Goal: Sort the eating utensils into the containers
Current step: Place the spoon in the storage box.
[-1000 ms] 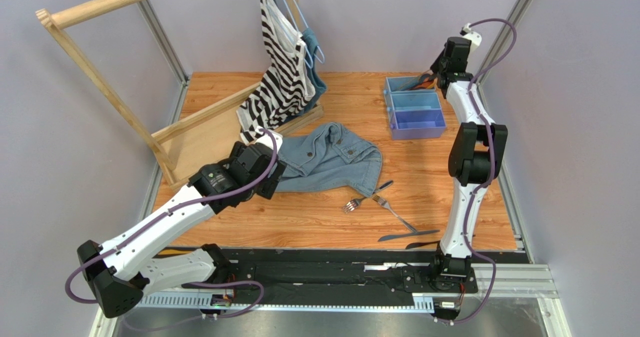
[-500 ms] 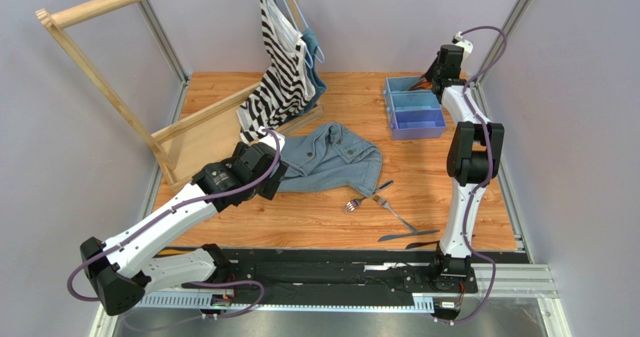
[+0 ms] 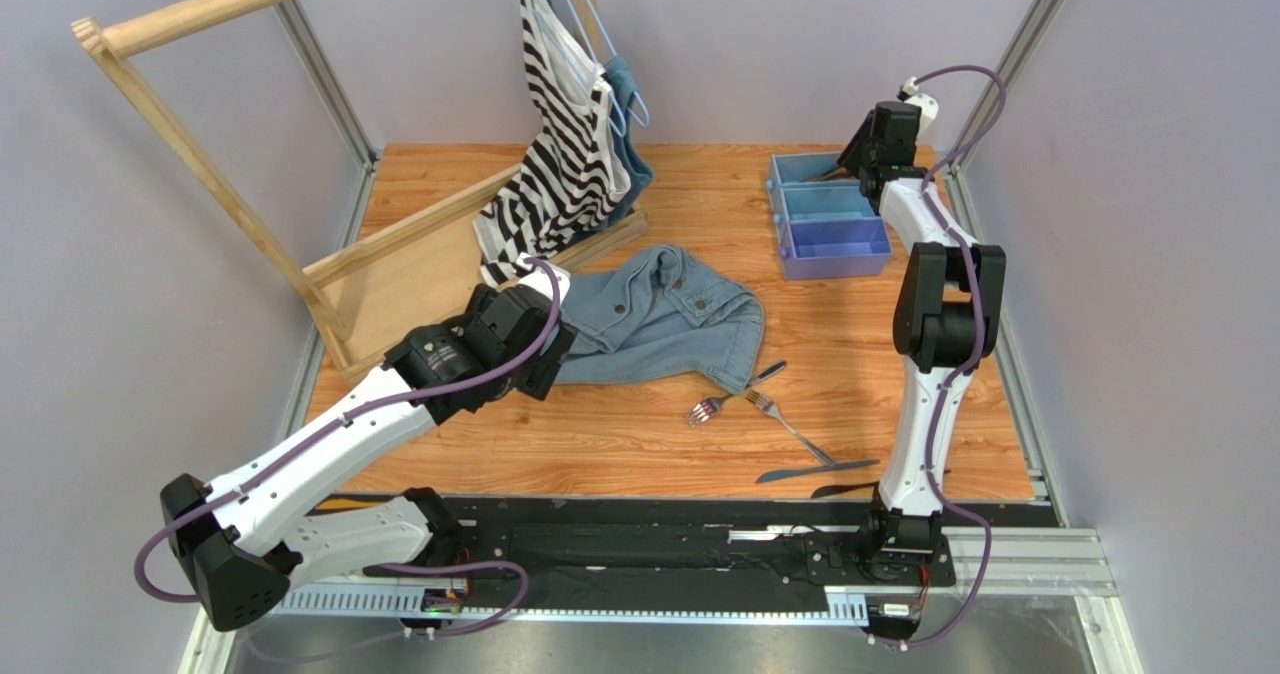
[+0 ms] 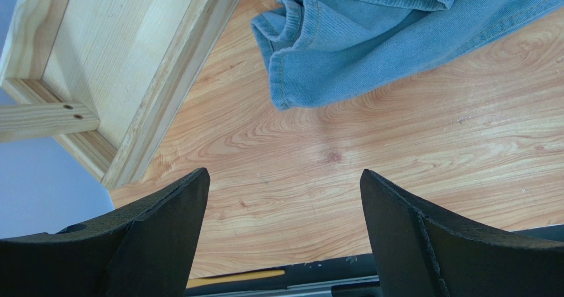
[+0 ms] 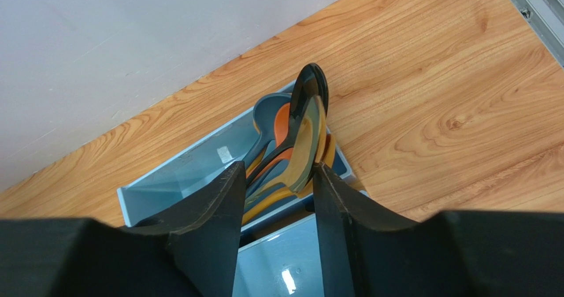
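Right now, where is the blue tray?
Top view: the tray sits at the table's far right, beyond the denim garment, under the right fingers.

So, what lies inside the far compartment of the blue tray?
A pile of spoons: a dark spoon on top, orange, blue and yellow ones beneath. The right gripper covers their handles, so I cannot count them.

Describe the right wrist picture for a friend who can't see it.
A dark spoon sits between the black fingers of the right gripper, at a light blue tray compartment holding orange, yellow and blue spoons. Wooden tabletop and a wall lie behind.
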Controlling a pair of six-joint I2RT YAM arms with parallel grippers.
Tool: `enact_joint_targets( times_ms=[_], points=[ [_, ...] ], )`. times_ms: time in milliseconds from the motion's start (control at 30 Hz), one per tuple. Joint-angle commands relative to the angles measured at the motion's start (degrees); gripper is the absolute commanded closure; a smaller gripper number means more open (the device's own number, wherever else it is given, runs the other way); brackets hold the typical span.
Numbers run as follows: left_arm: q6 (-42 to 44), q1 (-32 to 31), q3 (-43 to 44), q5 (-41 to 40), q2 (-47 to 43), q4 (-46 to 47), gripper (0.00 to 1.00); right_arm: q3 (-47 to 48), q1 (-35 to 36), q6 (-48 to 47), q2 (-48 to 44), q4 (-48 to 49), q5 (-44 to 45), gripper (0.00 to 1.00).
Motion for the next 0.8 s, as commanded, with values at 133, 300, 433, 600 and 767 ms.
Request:
enact_joint_targets(
  times_ms=[133, 300, 433, 600, 767],
  points=[
    [0.8, 0.3, -0.2, -0.3, 0.1, 0.8, 0.07, -2.1, 0.6, 2.3, -6.5, 3.5, -1.1, 0.45],
    [0.8, 0.3, 0.0, -0.6, 0.5, 0.7, 0.07, -2.8, 0.5, 3.1, -8.6, 3.6, -1.2, 0.42],
    [0.6, 0.3, 0.0, -1.0, 0.7, 0.6, 0.07, -5.9, 0.4, 4.2, -12.4, 5.9, -1.9, 0.40],
    [0.4, 0.3, 0.2, -1.7, 1.4, 0.1, 0.07, -11.5, 0.4, 8.4, -20.5, 9.3, -4.0, 0.38],
    [0.7, 0.3, 0.9, -1.3, 1.9, 0.3, 0.07, -24.3, 0.3, 14.4, -30.3, 17.4, -8.3, 0.30]
  ],
)
